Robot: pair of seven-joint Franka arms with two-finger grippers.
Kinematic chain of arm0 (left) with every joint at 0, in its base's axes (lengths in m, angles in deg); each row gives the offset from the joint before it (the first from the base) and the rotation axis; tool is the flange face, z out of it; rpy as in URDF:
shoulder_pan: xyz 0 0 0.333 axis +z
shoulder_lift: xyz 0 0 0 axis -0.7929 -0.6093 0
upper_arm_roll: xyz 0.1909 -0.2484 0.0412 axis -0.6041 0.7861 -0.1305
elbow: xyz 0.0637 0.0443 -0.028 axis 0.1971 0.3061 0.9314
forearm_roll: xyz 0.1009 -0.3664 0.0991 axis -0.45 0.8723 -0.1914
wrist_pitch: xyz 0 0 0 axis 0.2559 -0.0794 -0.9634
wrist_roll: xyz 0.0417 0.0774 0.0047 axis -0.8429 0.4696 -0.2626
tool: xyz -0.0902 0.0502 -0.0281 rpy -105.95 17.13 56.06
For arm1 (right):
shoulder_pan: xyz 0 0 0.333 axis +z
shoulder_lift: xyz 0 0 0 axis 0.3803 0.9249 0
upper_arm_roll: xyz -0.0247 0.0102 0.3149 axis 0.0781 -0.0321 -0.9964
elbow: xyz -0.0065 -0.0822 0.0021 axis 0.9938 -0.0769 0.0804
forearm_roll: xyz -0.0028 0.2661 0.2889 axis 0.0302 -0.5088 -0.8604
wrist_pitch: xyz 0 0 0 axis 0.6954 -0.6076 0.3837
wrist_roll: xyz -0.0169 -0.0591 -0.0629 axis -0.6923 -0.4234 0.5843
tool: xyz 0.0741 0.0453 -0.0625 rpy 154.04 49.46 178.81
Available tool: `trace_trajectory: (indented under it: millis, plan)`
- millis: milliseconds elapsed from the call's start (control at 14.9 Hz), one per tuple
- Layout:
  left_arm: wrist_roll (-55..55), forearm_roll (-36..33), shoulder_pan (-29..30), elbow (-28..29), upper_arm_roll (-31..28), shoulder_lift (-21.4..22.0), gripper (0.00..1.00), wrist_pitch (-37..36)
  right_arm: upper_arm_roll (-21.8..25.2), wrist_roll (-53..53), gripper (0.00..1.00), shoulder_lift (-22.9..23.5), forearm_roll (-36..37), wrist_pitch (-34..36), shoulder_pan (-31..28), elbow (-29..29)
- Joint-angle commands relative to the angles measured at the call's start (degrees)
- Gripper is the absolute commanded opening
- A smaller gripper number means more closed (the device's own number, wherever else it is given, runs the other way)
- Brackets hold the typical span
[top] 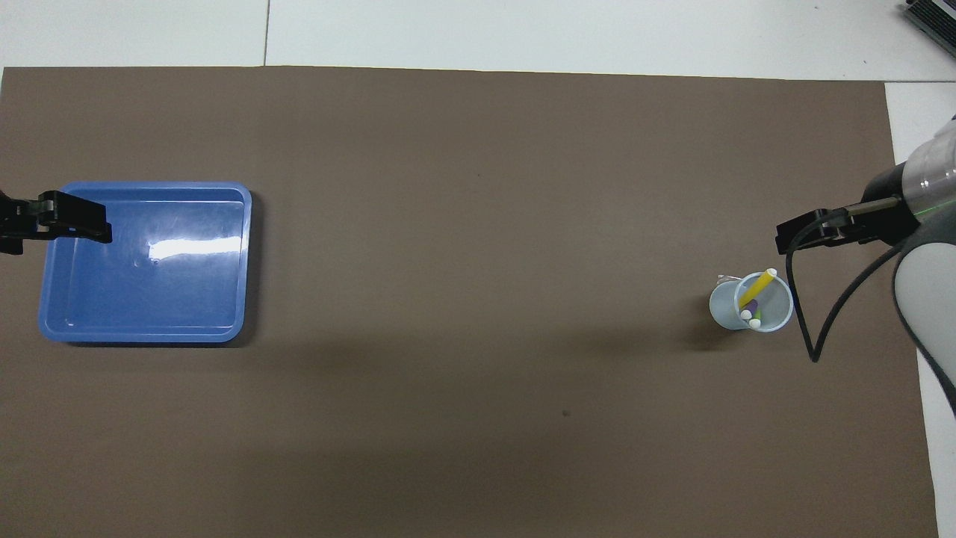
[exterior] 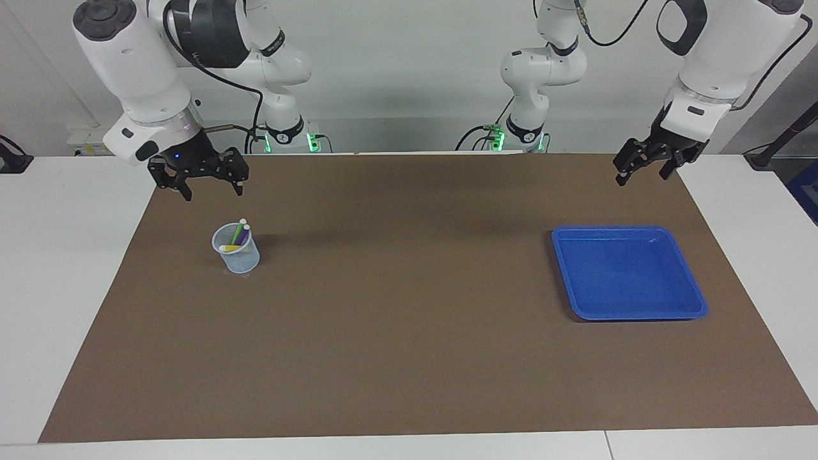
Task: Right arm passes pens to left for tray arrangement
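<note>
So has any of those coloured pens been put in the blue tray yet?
No, the blue tray lies bare, and all three pens stand together in the small clear cup toward the right arm's end of the table.

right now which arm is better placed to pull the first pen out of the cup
Right. The right gripper hangs open near the cup holding the pens; the left gripper waits open by the tray.
</note>
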Motion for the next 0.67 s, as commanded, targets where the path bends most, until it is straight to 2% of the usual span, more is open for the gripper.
trace_trajectory:
  millis: [0, 604]
  plan:
    - [1.02, 0.67, -0.07, -0.52, -0.5, 0.16, 1.0, -0.41, 0.48, -1.32, 1.0, -0.48, -2.3, 0.89, -0.12, -0.23]
    - [1.02, 0.67, 0.01, -0.17, -0.42, 0.42, 1.0, 0.3, -0.05, -1.15, 1.0, -0.92, -2.4, 0.27, 0.23, -0.15]
